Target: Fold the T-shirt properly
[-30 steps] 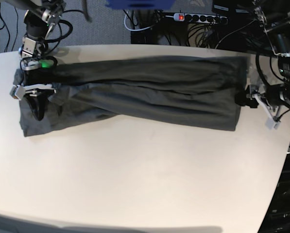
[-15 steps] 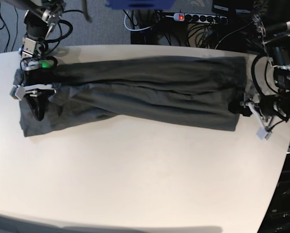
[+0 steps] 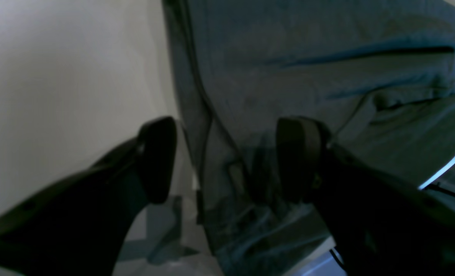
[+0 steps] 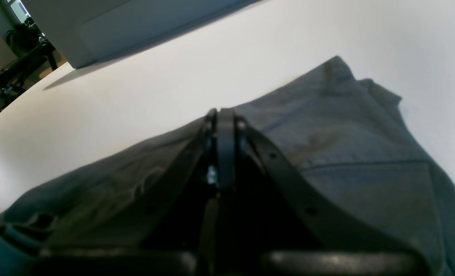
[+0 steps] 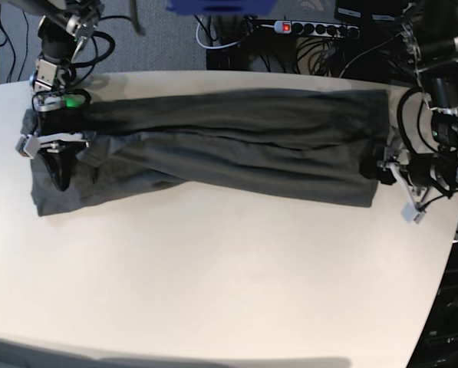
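Observation:
The dark grey T-shirt lies folded into a long band across the far half of the white table. My left gripper is at the band's right end and open. In the left wrist view the gripper straddles the T-shirt's edge, one finger over bare table, the other finger over cloth. My right gripper hovers over the band's left end. In the right wrist view the gripper is shut, held over the fabric, and no cloth shows between its tips.
A power strip and tangled cables lie on the floor behind the table. The table's right edge curves in close to my left arm. A wide bare stretch of tabletop runs in front of the shirt.
My left gripper has moved in toward the shirt's right end, leftward and slightly nearer in the base view. The right arm and the shirt have stayed still.

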`<state>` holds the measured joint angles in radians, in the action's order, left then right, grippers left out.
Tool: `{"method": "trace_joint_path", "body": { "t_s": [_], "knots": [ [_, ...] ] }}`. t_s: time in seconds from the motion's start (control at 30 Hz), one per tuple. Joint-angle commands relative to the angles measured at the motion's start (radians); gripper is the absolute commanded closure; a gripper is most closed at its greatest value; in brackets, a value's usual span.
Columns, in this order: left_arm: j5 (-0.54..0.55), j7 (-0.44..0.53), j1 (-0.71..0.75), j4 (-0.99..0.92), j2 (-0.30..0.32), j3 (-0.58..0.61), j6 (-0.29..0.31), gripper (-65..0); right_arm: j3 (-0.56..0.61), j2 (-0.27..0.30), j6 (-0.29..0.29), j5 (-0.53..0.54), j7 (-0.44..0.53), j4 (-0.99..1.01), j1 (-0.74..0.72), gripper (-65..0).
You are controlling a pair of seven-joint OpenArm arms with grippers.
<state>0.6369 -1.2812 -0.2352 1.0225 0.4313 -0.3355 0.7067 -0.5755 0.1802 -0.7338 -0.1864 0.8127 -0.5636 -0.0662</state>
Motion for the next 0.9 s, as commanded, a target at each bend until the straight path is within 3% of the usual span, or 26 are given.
{"method": "trace_joint_path", "body": {
  "t_s": [0.0,0.53,0.87],
  "knots": [
    [-0.058,-0.101,0.010,-0.008,0.008,0.009,-0.009,-41.1,0.004,-0.017,0.038,-0.095,-0.220,0.044,0.039,-0.6],
    [-0.056,-0.115,0.089,0.002,0.061,0.019,-0.009,-41.1,0.004,-0.018,0.038,-0.095,-0.220,0.044,0.039,-0.6],
    [-0.058,-0.115,0.081,-0.005,-0.028,0.123,-0.009,-41.1,0.004,-0.018,0.038,-0.095,-0.220,0.044,0.039,-0.6]
  ]
}}
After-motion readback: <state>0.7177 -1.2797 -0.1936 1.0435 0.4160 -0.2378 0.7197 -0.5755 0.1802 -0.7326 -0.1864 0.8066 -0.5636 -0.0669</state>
